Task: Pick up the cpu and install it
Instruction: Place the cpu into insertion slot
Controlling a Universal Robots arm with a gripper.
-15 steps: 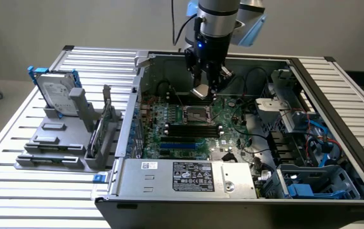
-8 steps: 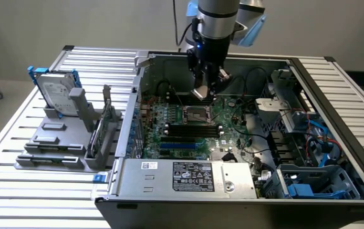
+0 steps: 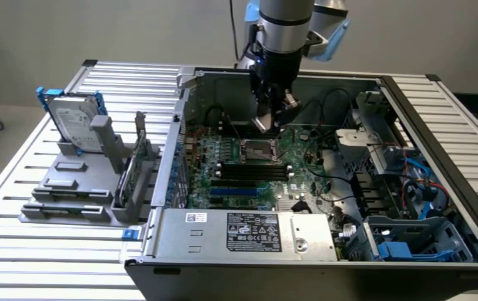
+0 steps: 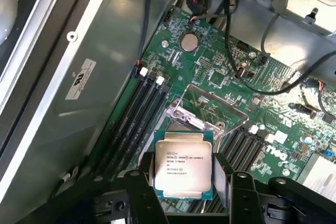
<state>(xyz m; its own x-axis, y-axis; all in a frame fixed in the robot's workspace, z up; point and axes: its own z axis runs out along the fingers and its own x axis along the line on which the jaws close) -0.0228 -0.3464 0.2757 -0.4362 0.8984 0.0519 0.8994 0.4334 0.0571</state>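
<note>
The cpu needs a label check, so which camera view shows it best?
The wrist view: the cpu faces the camera, its printed silver top plain, gripped by the end effector. In the exterior view it is a small pale tilted sliver under the end effector, above the motherboard.

A hard drive (image 3: 76,121) stands upright in a grey rack (image 3: 66,188) beside an open computer case (image 3: 306,282).

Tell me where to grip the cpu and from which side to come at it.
Grip the cpu by two opposite side edges, coming from above its flat metal top. It is thin and square, so only the edges offer parallel faces. The gripper holds it this way now, a finger on each side.
</note>
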